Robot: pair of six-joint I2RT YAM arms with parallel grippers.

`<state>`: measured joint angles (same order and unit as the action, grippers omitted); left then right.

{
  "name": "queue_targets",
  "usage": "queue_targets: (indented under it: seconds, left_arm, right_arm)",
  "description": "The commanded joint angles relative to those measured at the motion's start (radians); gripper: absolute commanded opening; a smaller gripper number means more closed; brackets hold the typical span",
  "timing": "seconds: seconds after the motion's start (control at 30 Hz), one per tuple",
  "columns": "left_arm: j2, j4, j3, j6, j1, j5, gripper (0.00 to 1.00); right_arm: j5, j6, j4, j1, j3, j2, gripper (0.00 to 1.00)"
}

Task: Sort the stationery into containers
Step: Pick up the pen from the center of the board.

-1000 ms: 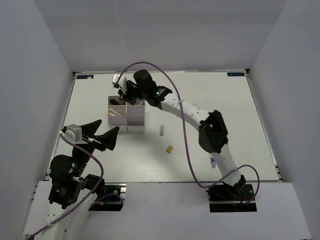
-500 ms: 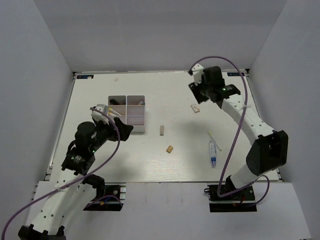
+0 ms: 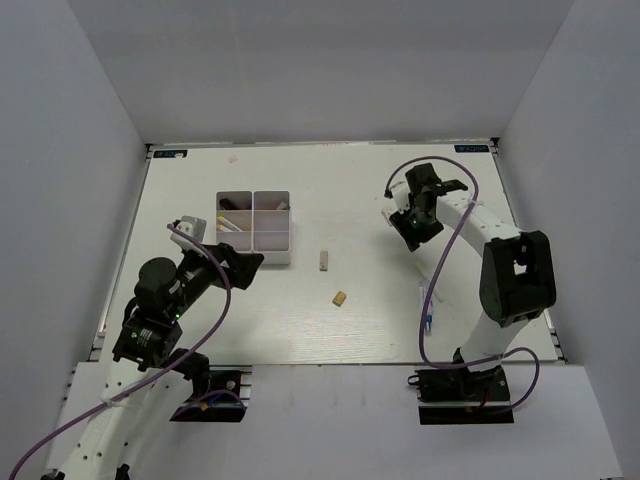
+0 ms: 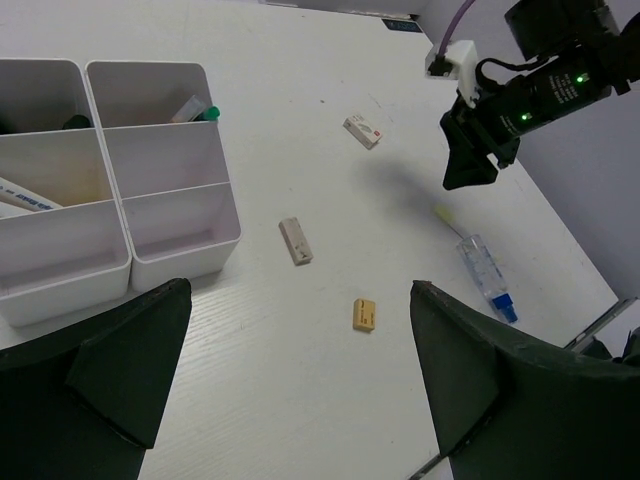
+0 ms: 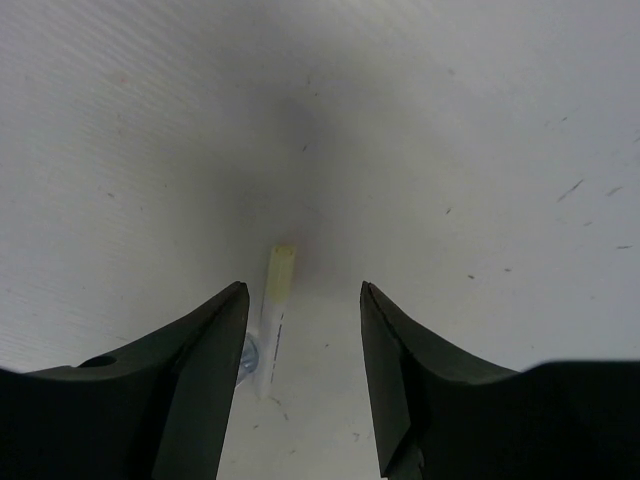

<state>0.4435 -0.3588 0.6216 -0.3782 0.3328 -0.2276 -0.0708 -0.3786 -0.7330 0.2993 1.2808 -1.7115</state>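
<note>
Lying loose on the white worktop (image 3: 200,320) are a pale beige eraser block (image 4: 295,241), a shorter tan eraser block (image 4: 363,314), a white red-marked eraser (image 4: 362,131), a clear blue-tipped tube (image 4: 486,276) and a thin white yellow-tipped pen (image 5: 276,300). The white six-compartment plastic organizer box (image 4: 110,180) stands to their left, with a green-capped highlighter (image 4: 195,108) in its far right compartment. The right tool (image 5: 300,290) is spread and empty, and the pen shows between its fingers. The left tool (image 4: 300,350) is near the box, also spread and empty.
</note>
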Motion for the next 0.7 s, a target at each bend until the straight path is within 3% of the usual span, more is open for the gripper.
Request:
queue_targets:
  seconds: [0.0,0.67]
  left_arm:
    - [0.001,0.003,0.021,0.004,-0.006,-0.032,1.00]
    - [-0.008,0.012,0.021,0.004,-0.006,-0.050,1.00]
  right_arm:
    - [0.019,-0.026,-0.080,-0.014,0.028,-0.020,0.55]
    - [0.052,-0.019,-0.020,-0.031,-0.138,-0.065,0.55]
